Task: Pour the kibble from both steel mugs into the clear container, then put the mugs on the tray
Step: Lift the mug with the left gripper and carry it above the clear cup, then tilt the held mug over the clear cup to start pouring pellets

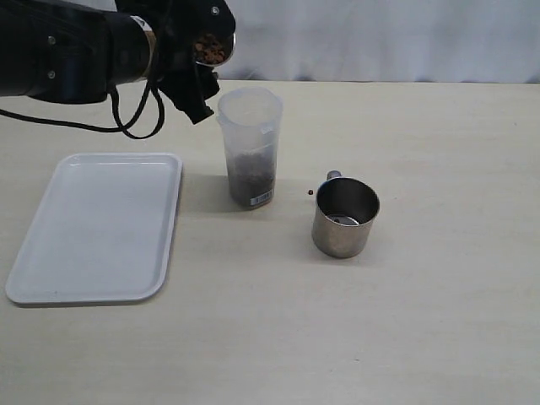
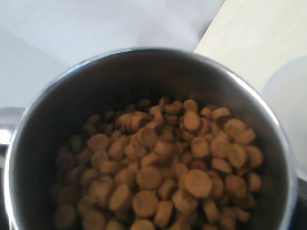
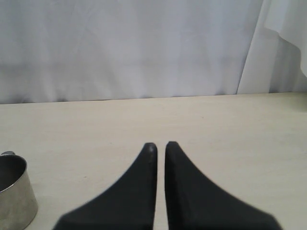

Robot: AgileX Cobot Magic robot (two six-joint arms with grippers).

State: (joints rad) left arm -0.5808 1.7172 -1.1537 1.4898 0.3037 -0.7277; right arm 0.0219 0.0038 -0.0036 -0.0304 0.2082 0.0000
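Note:
My left gripper [image 1: 201, 52] is shut on a steel mug [image 1: 213, 46], held tilted in the air just left of and above the clear container [image 1: 250, 126]. In the left wrist view that mug [image 2: 144, 81] fills the picture and holds a heap of brown kibble [image 2: 163, 177]; my fingers are hidden. The container's lower part holds dark kibble [image 1: 251, 177]. A second steel mug [image 1: 346, 218] stands upright on the table to the container's right and looks empty. My right gripper [image 3: 159, 144] is shut on nothing, high over the table, with that mug [image 3: 14, 196] off to one side.
The white tray [image 1: 97, 226] lies flat to the left of the container with nothing on it. One stray pellet [image 1: 310, 192] lies on the table by the standing mug's handle. A white curtain backs the table's far edge.

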